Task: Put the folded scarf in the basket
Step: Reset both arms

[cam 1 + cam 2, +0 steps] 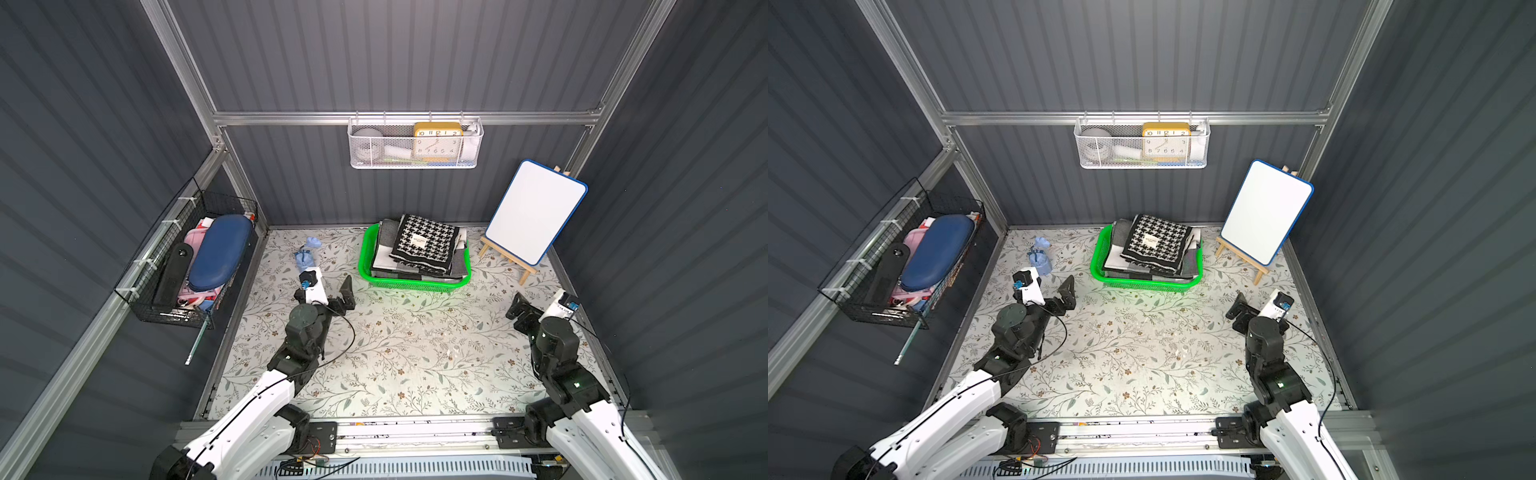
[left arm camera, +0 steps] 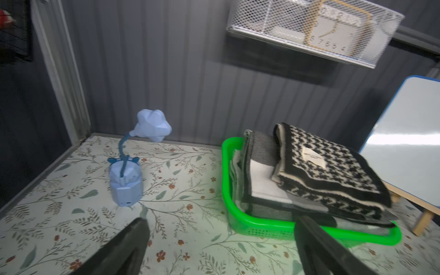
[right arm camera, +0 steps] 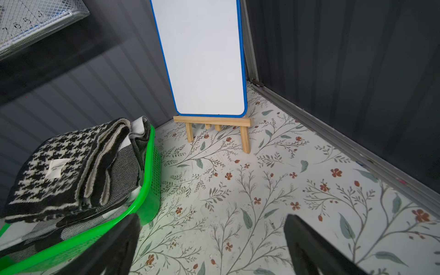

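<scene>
White arms (image 1: 257, 399), black joints (image 1: 305, 322), black cables (image 1: 354, 332)

scarf (image 1: 424, 243) in the basket (image 1: 415, 286) at the back of the table (image 1: 415, 353)
the scarf lies on folded cloths (image 1: 384, 251) in the basket, near the back wall (image 1: 395, 62). a lamp (image 1: 304, 257) stands to its left, a whiteboard (image 1: 536, 210) on an easel (image 3: 212, 122) to its right. a wall rack (image 1: 374, 154) holding a clock (image 1: 437, 141) hangs above and behind; a wire rack (image 1: 174, 316) hangs on the left wall (image 1: 83, 145).
</scene>
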`<state>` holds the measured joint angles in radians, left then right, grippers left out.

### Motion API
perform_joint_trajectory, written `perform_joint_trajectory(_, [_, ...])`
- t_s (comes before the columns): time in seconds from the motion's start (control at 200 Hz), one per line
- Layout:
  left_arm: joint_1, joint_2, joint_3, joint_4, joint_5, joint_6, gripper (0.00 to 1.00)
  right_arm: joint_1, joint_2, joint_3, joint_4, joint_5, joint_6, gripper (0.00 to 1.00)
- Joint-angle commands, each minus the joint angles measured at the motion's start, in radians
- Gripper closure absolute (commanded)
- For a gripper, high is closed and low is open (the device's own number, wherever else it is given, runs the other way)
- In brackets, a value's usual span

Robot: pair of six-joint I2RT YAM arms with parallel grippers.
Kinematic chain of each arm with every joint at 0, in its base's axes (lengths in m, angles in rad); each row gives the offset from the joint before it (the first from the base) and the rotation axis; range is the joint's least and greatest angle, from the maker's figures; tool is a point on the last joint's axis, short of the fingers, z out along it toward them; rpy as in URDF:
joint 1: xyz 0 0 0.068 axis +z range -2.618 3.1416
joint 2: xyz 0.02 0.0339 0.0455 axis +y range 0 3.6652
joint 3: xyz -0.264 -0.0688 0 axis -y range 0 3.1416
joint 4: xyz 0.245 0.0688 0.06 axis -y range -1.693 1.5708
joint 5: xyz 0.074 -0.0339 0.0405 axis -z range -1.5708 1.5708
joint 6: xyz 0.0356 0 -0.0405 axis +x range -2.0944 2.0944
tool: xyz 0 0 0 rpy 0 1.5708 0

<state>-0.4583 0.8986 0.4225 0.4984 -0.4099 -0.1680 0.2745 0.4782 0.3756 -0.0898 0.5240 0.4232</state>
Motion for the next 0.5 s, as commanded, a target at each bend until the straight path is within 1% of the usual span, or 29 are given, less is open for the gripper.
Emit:
perform_joint_trajectory(0.0, [0.004,0.088,0.01,0.082,-0.193,0.059,0.01,-0.002,0.011,-0.08,0.212,0.009,-0.137,0.01])
perform_joint_trajectory(0.065, [0.01,0.142,0.023,0.113,-0.215,0.094,0.01,-0.002,0.036,-0.116,0.282,0.012,-0.174,0.01])
perform_joint_trajectory(0.14, [0.027,0.194,0.026,0.159,-0.24,0.133,0.01,-0.003,0.074,-0.136,0.315,0.069,-0.157,0.01])
perform_joint_trajectory(0.215, [0.066,0.234,0.017,0.189,-0.246,0.151,0.01,-0.004,0.126,-0.15,0.357,0.11,-0.183,0.01])
perform_joint_trajectory(0.255, [0.097,0.247,0.007,0.203,-0.226,0.148,0.0,-0.004,0.159,-0.154,0.38,0.124,-0.205,0.01])
perform_joint_trajectory(0.37, [0.187,0.254,-0.026,0.231,-0.102,0.135,0.0,-0.006,0.267,-0.153,0.437,0.117,-0.276,0.01])
perform_joint_trajectory(0.425, [0.204,0.263,-0.04,0.26,-0.058,0.171,0.0,-0.008,0.324,-0.147,0.457,0.132,-0.286,0.01])
perform_joint_trajectory(0.495, [0.21,0.292,-0.052,0.303,-0.057,0.222,0.0,-0.016,0.4,-0.142,0.489,0.14,-0.279,0.01])
